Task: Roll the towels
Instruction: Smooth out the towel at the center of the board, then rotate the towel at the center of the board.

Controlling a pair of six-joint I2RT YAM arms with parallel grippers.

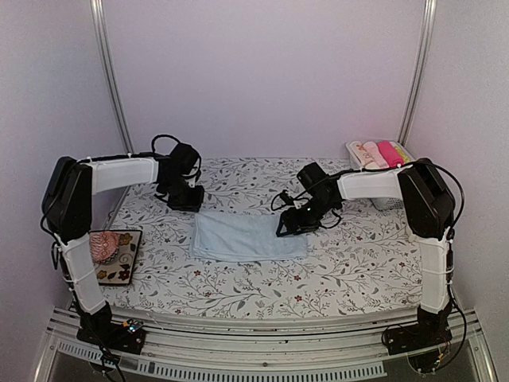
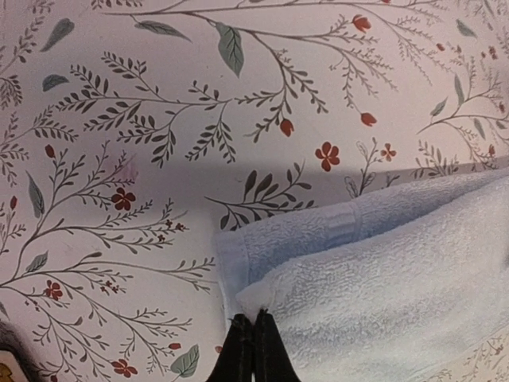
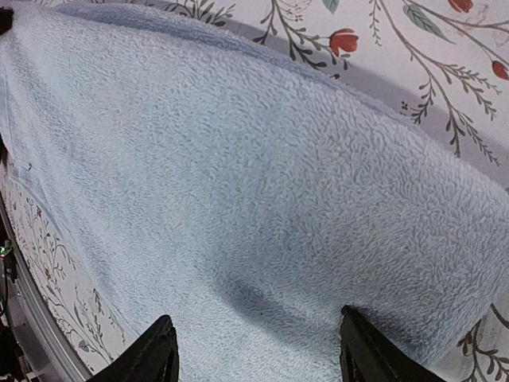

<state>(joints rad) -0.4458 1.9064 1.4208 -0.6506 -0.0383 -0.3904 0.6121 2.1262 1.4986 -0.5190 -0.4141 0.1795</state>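
Observation:
A light blue towel [image 1: 248,237] lies folded flat in the middle of the flowered table. My left gripper [image 1: 191,203] is at its far left corner. In the left wrist view the fingers [image 2: 253,318] are shut, pinching the tip of the upper layer's corner of the towel [image 2: 382,270]; the lower layer shows beside it. My right gripper [image 1: 290,227] hovers low over the towel's far right part. It stands open [image 3: 256,318], its fingertips spread above the towel's nap [image 3: 238,159] with nothing between them.
A white basket [image 1: 387,202] at the back right holds rolled cloths [image 1: 380,153] in cream, pale pink and hot pink. At the left edge a pink knitted lump [image 1: 103,245] sits on a small patterned tray [image 1: 127,270]. White walls enclose the table.

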